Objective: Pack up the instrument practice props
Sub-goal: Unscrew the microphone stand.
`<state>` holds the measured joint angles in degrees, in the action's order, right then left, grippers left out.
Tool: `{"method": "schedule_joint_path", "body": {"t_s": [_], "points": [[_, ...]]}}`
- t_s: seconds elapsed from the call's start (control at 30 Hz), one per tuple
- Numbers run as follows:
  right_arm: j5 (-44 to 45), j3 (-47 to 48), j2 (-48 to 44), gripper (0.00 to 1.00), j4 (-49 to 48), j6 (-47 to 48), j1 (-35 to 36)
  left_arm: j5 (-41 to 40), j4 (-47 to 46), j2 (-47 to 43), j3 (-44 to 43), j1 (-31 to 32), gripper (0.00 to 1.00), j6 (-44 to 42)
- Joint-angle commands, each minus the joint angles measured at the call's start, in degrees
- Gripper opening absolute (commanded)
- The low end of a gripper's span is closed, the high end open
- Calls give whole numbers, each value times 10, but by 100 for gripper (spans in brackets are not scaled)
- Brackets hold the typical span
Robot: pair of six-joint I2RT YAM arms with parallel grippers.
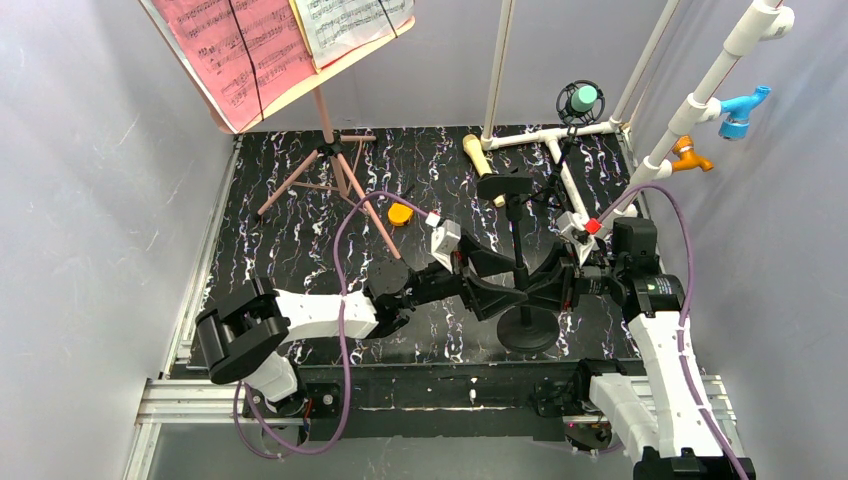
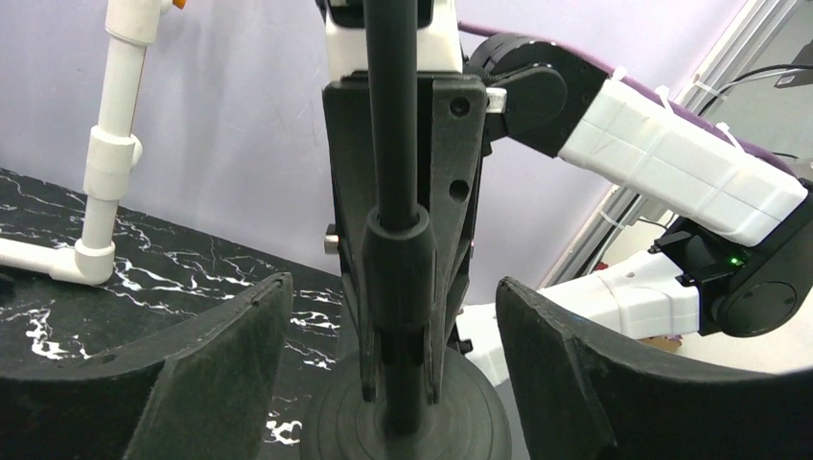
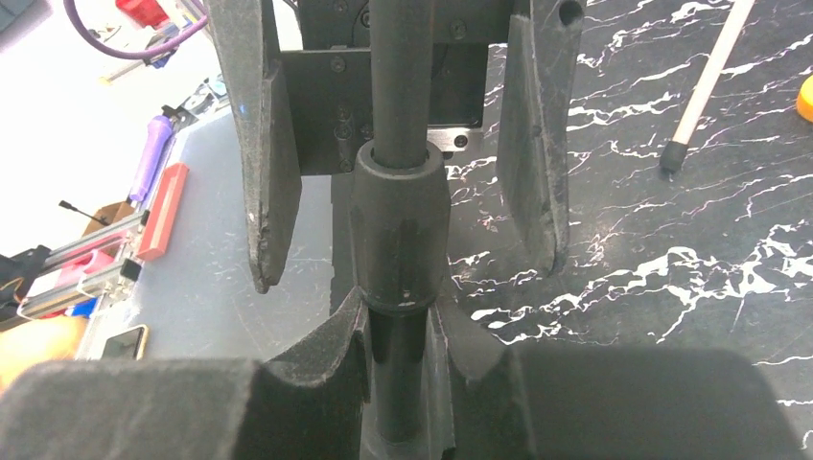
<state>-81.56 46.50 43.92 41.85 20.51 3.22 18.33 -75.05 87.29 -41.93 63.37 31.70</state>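
A black microphone stand with a round base rises near the table's front. My right gripper is shut on the stand's pole just under its thick collar. From the left, my left gripper is open, its fingers on either side of the same pole without touching it. The pink music board on pink tripod legs holds pink and white sheets at the back left. A beige microphone lies at the back. A teal microphone sits in a black mount.
A white pipe frame with blue and orange fittings stands at the back right. A small orange disc lies near a tripod leg. Purple cables loop over both arms. Grey walls enclose the marbled table.
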Motion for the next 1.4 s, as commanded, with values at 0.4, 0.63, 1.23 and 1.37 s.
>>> {"method": "schedule_joint_path", "body": {"t_s": [0.4, 0.63, 1.23, 1.37], "points": [[-34, -21, 4, 1, -104, -70, 20, -47, -38, 15, -36, -7, 0, 33], [115, -29, 7, 1, -128, -99, 20, -258, 48, -26, -8, 16, 0, 98], [277, 18, 56, 1, -102, -61, 19, -590, 420, -64, -170, 110, 0, 176], [175, 19, 54, 1, -98, -56, 10, -536, 416, -104, -144, 108, 64, 131]]}}
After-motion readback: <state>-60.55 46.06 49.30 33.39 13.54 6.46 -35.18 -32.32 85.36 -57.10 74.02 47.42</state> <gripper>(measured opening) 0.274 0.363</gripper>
